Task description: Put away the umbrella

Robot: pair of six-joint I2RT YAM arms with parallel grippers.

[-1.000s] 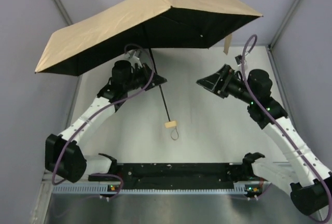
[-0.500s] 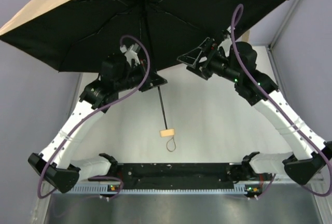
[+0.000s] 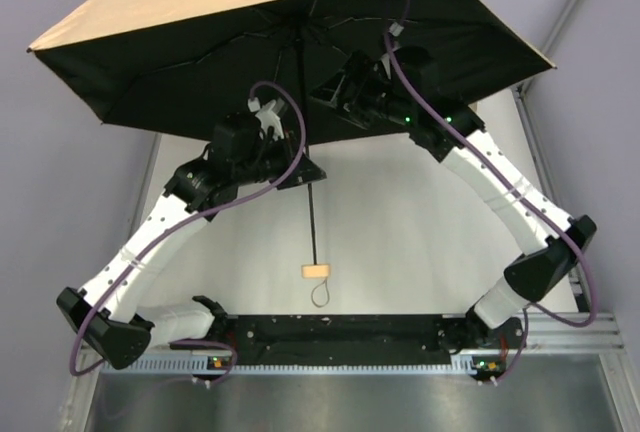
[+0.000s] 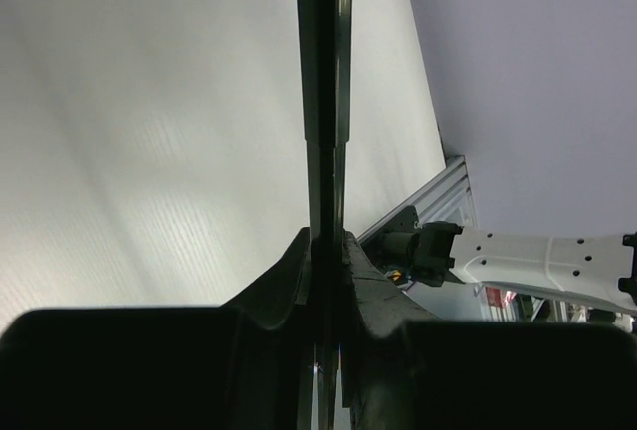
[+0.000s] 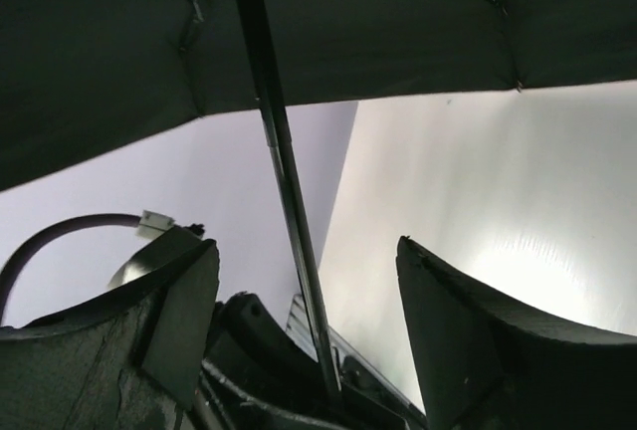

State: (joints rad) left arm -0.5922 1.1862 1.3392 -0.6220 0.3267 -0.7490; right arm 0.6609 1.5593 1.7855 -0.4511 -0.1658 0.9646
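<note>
The umbrella [image 3: 290,52] is open and held up in the air above the table [image 3: 430,232], not lying on it. Its canopy [image 3: 160,22] is tilted, tan on the outer side and black on the under side w/ thin ribs, and it covers most of the upper part of the top view. From the centre of the canopy the thin black shaft [image 3: 312,217] goes nearly straight down. At its low end sits the small tan handle [image 3: 316,272], and the loop strap [image 3: 319,295] hangs under it, not far from the arm bases.

The left gripper [image 3: 300,170] has the shaft approx. at the middle, below the canopy edge. In the left wrist cam its fingers [image 4: 289,276] are pressed onto the shaft from both sides w/ no gap to see, so it pinches the umbrella by the shaft. A purple cable [image 3: 290,122] makes a loop over this wrist.

The right gripper [image 3: 335,92] is higher, under the black side of the canopy and just beside the upper shaft. In the right wrist cam its two fingers [image 5: 458,330] are spread wide. The shaft passes in the gap btw. them, nearer to the finger on the left of that view, and it touches neither of them. This gripper grips nothing.
</note>
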